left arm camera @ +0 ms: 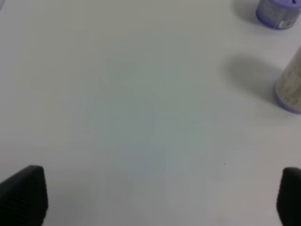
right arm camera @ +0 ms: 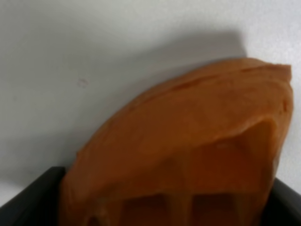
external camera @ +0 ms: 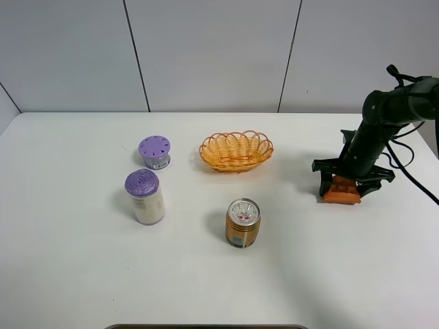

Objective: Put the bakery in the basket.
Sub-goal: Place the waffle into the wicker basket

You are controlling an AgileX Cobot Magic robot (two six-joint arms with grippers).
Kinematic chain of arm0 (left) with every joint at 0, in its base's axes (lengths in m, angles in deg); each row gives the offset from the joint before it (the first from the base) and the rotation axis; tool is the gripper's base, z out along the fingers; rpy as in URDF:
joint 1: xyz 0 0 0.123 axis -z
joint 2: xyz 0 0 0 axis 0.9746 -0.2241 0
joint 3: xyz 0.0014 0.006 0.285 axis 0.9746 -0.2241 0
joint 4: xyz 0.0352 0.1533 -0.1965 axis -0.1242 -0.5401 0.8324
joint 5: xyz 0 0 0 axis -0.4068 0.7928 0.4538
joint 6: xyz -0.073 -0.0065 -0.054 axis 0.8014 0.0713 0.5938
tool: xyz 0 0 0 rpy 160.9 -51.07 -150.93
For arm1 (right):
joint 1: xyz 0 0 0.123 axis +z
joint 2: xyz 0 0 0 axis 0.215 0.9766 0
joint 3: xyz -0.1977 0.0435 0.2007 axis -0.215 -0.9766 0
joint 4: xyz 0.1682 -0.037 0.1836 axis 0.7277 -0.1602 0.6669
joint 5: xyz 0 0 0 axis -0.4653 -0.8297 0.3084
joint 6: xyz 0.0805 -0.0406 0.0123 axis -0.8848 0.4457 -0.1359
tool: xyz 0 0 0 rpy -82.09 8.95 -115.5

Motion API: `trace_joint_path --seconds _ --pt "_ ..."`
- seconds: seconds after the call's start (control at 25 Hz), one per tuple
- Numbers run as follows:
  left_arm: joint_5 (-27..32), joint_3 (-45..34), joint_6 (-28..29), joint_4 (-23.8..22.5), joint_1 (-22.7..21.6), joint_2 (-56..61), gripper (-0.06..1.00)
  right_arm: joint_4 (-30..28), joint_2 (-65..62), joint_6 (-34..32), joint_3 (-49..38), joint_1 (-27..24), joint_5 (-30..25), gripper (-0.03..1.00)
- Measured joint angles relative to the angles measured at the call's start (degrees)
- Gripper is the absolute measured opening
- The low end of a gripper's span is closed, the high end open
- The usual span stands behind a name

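While your right gripper (external camera: 341, 184) clamps the orange-brown dimpled toy waffle wedge (external camera: 341, 194) (left gripper (left arm camera: 160, 193) wide, empty), lift it toward the yellow woven wicker basket (external camera: 233, 164).

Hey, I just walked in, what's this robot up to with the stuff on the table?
The right claw is down on the right side of the table, closed around the toy waffle slice. The waffle still looks to be resting on the surface. The wicker basket sits empty further left, toward the back. The left claw is open over bare table and holds nothing. A drink can, a tall purple-lidded jar and a short purple-lidded tub stand apart from both claws.
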Motion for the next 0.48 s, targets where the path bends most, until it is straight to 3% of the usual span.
trace_joint_path --seconds 0.48 --pt "0.0 0.0 0.0 0.0 0.0 0.0 0.99 0.5 -11.6 0.2 1.4 0.0 -3.4 0.71"
